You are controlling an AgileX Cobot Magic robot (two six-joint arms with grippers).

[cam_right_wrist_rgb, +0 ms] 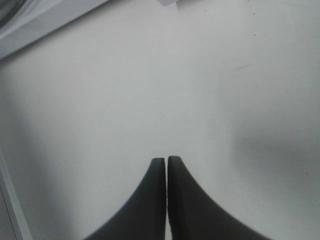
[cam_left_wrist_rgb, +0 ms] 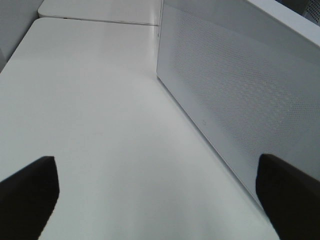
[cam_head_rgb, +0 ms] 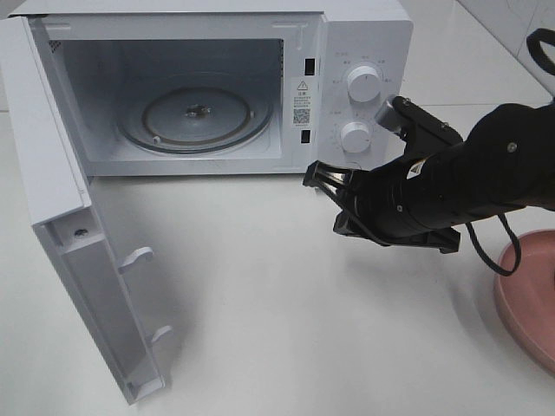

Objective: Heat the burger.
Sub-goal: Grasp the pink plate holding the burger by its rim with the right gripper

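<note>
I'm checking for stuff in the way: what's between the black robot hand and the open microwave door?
Just bare table, seen in the exterior high view, between the right gripper and the microwave door.

The burger is out of view — the white microwave [cam_head_rgb: 364, 43] stands with its door [cam_head_rgb: 61, 182] swung wide open.

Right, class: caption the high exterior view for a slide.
Microwave, door open, turntable bare; right arm's shut fingers by its front corner; pink plate nearby.
</note>
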